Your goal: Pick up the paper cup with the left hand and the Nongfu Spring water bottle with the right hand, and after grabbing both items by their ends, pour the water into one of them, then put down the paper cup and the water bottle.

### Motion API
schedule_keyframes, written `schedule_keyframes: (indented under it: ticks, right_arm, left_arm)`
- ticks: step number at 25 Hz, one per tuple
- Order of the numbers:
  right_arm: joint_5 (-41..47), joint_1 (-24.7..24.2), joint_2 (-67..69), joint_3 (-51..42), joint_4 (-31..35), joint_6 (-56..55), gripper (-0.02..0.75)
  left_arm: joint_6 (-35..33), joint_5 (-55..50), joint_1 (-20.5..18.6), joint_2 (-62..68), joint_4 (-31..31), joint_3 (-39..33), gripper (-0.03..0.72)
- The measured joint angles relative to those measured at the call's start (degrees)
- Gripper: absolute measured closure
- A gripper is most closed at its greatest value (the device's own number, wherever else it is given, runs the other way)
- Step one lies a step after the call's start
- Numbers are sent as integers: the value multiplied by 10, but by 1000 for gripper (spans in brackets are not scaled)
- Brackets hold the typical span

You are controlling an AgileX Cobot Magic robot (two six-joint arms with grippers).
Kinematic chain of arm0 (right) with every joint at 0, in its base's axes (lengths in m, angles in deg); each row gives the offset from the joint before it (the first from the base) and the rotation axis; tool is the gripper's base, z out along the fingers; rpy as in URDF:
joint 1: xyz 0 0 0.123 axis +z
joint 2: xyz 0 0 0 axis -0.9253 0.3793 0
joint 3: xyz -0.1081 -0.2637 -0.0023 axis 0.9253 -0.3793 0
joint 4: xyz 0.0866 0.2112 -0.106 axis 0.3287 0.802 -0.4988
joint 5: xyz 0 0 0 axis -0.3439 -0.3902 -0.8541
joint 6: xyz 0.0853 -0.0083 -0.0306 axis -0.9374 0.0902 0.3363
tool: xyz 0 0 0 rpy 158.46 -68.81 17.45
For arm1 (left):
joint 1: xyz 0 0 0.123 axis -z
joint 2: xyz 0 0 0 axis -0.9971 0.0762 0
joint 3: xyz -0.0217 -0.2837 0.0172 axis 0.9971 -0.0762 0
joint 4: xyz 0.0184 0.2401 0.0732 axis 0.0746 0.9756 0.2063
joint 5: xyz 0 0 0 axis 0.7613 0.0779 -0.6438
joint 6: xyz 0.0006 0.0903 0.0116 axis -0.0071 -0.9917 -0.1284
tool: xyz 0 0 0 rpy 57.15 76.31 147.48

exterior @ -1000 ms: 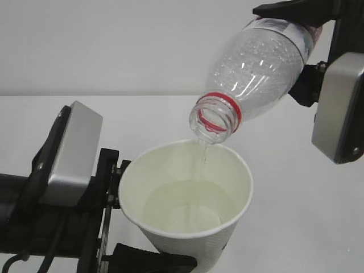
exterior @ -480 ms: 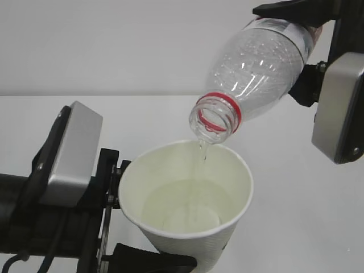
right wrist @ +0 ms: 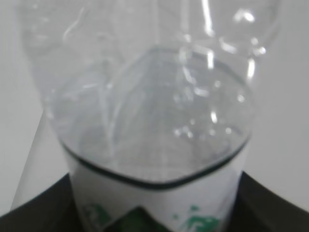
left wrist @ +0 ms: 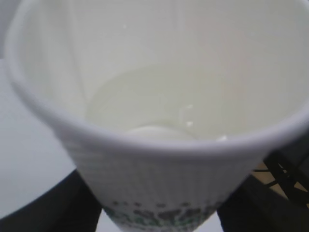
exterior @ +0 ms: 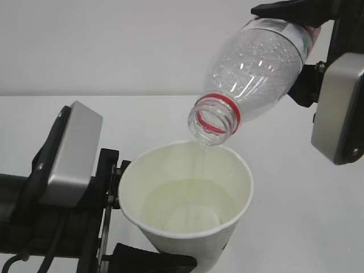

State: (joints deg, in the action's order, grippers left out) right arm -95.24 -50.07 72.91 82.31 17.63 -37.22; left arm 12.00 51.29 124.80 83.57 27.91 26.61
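Exterior view: your right hand [exterior: 296,8], at the upper right of the frame, is clamped on the base end of the bottle [exterior: 250,74], which slants down to the left so that its open mouth hangs just above the cup's far rim. That tilt, with the neck lowest, lets the water [exterior: 187,202] run out as a thin stream; only a faint thread shows below the mouth, and the bottle looks nearly empty. Your left hand [exterior: 122,227], at the lower left, grips the cup [exterior: 187,250] near its bottom end, leaving the rim clear of the fingers so nothing blocks the pour. The cup leans slightly toward the camera, and water pools in its lower part. Left wrist view: the cup [left wrist: 159,183] fills the frame, dark fingers [left wrist: 72,203] at either side of its base, its green print just visible at the bottom edge. Right wrist view: the clear bottle [right wrist: 154,125] rises from between dark jaws at the lower edge, label end nearest you. You appear to be late in the pouring step; setting both down is not yet done.
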Motion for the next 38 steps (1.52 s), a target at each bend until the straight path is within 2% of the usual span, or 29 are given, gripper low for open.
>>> schedule_keyframes:
  ticks: [38]
  right_arm:
    - [-1, 0, 0, 0, 0, 7, 269]
  left_arm:
    - [0, 0, 0, 0, 1, 0, 197]
